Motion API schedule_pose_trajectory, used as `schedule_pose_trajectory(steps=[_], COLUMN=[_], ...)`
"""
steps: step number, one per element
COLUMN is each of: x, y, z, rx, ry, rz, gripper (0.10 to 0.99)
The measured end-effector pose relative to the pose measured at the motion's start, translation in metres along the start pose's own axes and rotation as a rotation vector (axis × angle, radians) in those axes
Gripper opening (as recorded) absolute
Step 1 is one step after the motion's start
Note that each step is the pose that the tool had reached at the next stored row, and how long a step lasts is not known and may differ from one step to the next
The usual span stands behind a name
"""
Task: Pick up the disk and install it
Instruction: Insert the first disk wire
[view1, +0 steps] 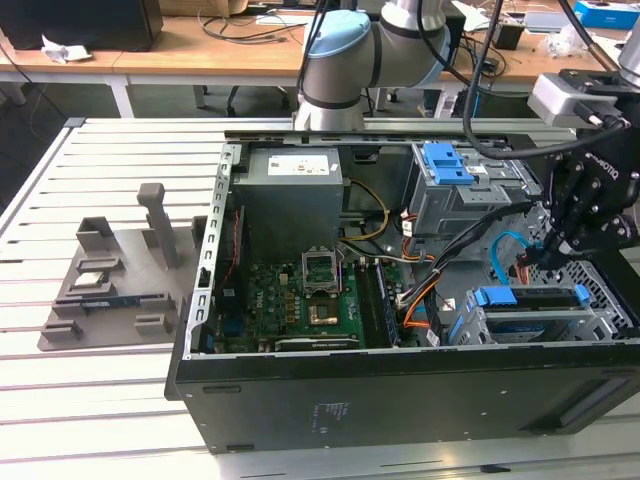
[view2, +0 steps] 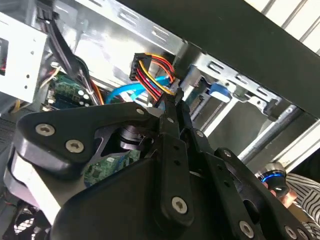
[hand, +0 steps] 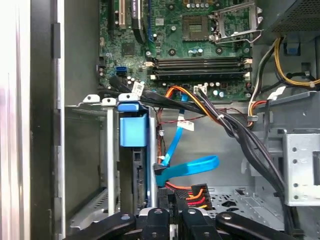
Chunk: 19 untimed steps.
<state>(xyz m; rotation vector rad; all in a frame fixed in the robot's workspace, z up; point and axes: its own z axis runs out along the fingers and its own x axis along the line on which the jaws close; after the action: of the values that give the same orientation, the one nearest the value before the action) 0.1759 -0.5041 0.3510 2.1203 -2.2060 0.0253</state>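
While the gripper (view1: 548, 252) hangs inside the open computer case (view1: 400, 390) at the exterior view's right, its fingers (view2: 172, 112) are pressed together with nothing between them, close to a bundle of red, yellow and black power wires (view2: 152, 70). Just below, the disk (view1: 530, 300) sits on edge in the drive cage (view1: 600, 320), its blue carrier handle (hand: 133, 127) facing up. A light-blue data cable (hand: 192, 166) loops beside it.

Robotics lab or electronics workshop: open black desktop computer case (view1: 400, 395) on white slatted metal workbench (view1: 90, 400); grey moulded parts fixture (view1: 110, 290) alongside; wooden desks strewn with cables (view1: 230, 45) behind.
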Motion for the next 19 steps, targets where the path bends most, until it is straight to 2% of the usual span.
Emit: schedule_pose_trajectory(steps=[1,2,4,12,15,16,17,19], x=[0.0048,0.0145,0.0191,0.0200,0.0200,0.0199,0.0199,0.0196], y=[0.0004,0.0015,0.0013,0.0011,0.0011,0.0011,0.0011,0.0012], z=[0.0004,0.0027,0.0070,0.0149,0.0155,0.0160,0.0158,0.0140], rx=[0.000,0.000,0.000,0.000,0.000,0.000,0.000,0.000], ry=[0.0000,0.0003,0.0003,0.0003,0.0002,-0.0004,0.0002,0.0008], rz=[0.000,-0.001,-0.001,0.004,0.004,0.004,0.004,0.004], gripper=[0.165,0.165,0.165,0.165,0.165,0.176,0.239,0.239])
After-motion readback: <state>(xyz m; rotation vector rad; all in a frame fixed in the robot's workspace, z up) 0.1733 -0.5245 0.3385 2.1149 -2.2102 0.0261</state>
